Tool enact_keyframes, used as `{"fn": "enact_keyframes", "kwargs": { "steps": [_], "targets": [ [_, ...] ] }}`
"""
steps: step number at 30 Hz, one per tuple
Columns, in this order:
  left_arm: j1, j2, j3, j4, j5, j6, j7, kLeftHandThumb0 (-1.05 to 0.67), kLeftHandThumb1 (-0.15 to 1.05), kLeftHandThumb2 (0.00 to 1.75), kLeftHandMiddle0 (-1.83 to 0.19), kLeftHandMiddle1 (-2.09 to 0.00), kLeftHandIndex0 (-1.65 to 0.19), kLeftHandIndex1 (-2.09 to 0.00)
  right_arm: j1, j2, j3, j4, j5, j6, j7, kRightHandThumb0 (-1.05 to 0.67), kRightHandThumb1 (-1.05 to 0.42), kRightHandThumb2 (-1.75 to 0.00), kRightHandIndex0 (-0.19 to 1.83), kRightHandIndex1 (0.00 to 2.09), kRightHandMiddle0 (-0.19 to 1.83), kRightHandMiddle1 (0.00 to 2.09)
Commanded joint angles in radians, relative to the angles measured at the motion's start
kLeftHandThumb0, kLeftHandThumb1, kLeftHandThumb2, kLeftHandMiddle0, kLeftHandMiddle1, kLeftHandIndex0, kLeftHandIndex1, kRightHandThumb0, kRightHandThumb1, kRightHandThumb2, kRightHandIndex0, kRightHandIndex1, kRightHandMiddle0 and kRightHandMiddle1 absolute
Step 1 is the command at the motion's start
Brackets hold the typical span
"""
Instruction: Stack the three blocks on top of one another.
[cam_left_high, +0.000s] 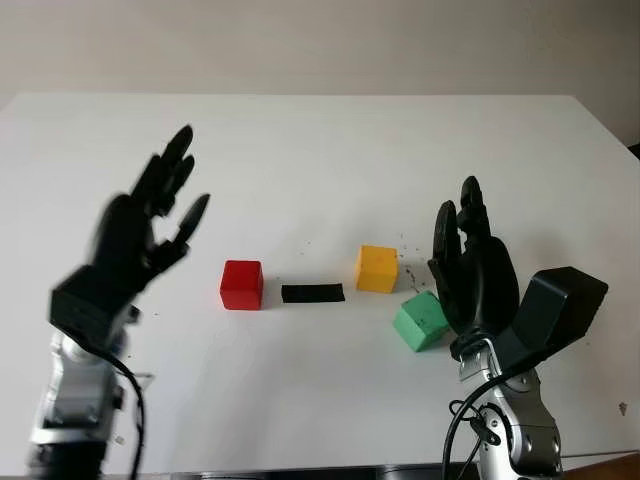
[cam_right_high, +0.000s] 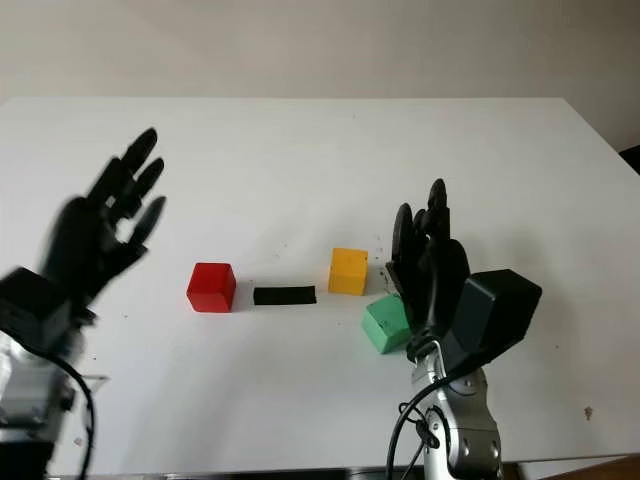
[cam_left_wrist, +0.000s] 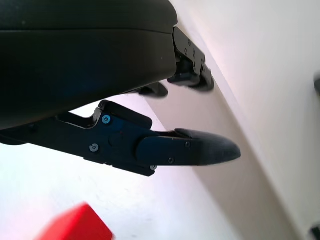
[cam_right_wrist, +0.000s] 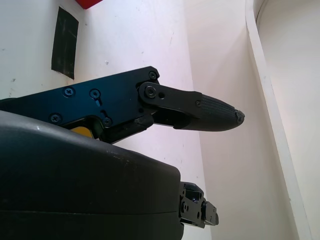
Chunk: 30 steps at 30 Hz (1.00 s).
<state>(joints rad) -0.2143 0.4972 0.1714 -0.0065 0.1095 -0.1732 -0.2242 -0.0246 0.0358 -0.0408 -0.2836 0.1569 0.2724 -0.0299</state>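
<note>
My right hand (cam_left_high: 472, 262) stands open and empty just beside the green block (cam_left_high: 421, 321), palm turned toward it, while my left hand (cam_left_high: 150, 215) hangs open in the air above the white table (cam_left_high: 320, 140), well out beyond the red block (cam_left_high: 242, 284). Taking the strip of black tape (cam_left_high: 312, 293) as the marker, the red block sits just to one side of it, the yellow block (cam_left_high: 377, 268) just to the other, and the green block lies tilted a little past the yellow, nearer me; none is stacked yet. To start well, I judge my right hand should square up to the skewed green block before closing on two flat faces, then lift clear of the yellow neighbour
</note>
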Motion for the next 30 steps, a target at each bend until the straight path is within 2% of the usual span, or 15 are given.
{"fn": "enact_keyframes", "kwargs": {
  "steps": [1,5,10,15,23,30],
  "targets": [
    [-0.012,0.076,-0.010,-0.045,0.048,0.036,-0.041,-0.75,1.04,0.09,-0.34,-0.11,-0.44,-0.22,0.003,0.003,0.001,-0.012,-0.007,-0.009,-0.003,-0.64,-1.05,-0.60,-0.17,0.05,-0.13,0.05],
    [-0.009,0.178,-0.041,-0.103,0.143,0.083,-0.122,-0.75,0.97,0.04,-0.22,-0.04,-0.42,-0.15,0.004,0.004,0.004,-0.011,-0.010,-0.007,-0.005,-0.64,-1.05,-0.59,-0.18,0.05,-0.13,0.05],
    [-0.021,0.236,-0.092,-0.120,0.205,0.110,-0.199,-0.77,0.88,0.03,-0.16,-0.04,-0.45,-0.11,0.003,0.009,0.004,-0.005,-0.007,-0.008,-0.007,-0.63,-1.05,-0.60,-0.18,0.05,-0.13,0.05],
    [-0.026,0.250,-0.134,-0.105,0.293,0.072,-0.181,-0.83,0.82,0.03,-0.18,-0.06,-0.47,-0.08,0.006,0.012,0.007,-0.010,-0.014,-0.005,-0.012,-0.63,-1.05,-0.60,-0.18,0.05,-0.13,0.05],
    [-0.008,0.221,-0.195,-0.093,0.406,0.039,-0.105,-0.89,0.82,0.05,-0.12,-0.04,-0.38,-0.03,0.010,0.014,0.008,-0.010,-0.022,-0.009,-0.013,-0.64,-1.05,-0.59,-0.17,0.06,-0.13,0.06],
    [0.004,0.218,-0.213,-0.077,0.420,0.009,-0.091,-0.89,0.83,0.06,-0.10,-0.04,-0.39,-0.05,0.013,0.016,0.008,-0.014,-0.021,-0.008,-0.011,-0.63,-1.05,-0.59,-0.17,0.05,-0.13,0.05]
  ]
}}
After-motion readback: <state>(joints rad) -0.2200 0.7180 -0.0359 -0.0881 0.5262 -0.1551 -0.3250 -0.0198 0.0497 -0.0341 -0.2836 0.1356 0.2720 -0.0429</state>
